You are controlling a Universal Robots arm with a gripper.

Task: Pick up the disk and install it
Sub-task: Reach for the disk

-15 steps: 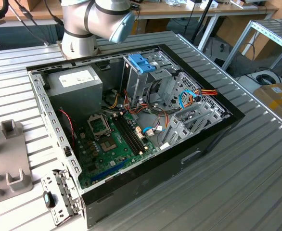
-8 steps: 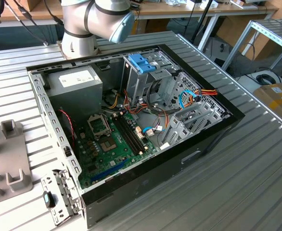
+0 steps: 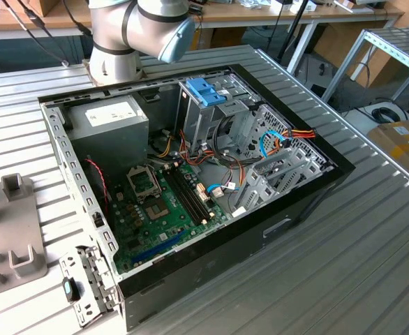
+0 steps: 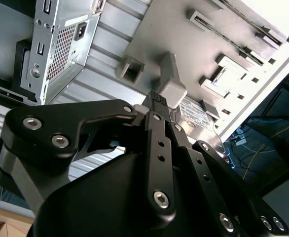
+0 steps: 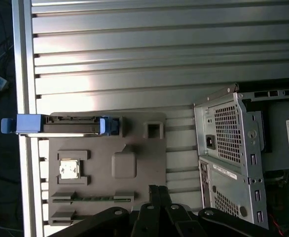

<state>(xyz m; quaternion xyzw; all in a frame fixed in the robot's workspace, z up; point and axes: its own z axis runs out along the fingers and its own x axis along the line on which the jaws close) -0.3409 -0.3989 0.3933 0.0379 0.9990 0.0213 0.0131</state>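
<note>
End effector (image 5: 158, 188) closed on nothing, hovering over the grey fixture tray (image 5: 134, 143) on the counter (image 5: 134, 59). Disk (image 5: 60, 125) stood on edge at the tray's end, apart from my fingers.

The white label (image 3: 112, 112) on the grey power-supply box (image 3: 114, 136) carries print too small to read.

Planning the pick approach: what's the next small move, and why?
Probably carry the hand sideways until it is over the disk: in the first wrist view the disk stands on edge in the grey fixture, untouched, while the hand, shut and empty, sits off to one side.
</note>
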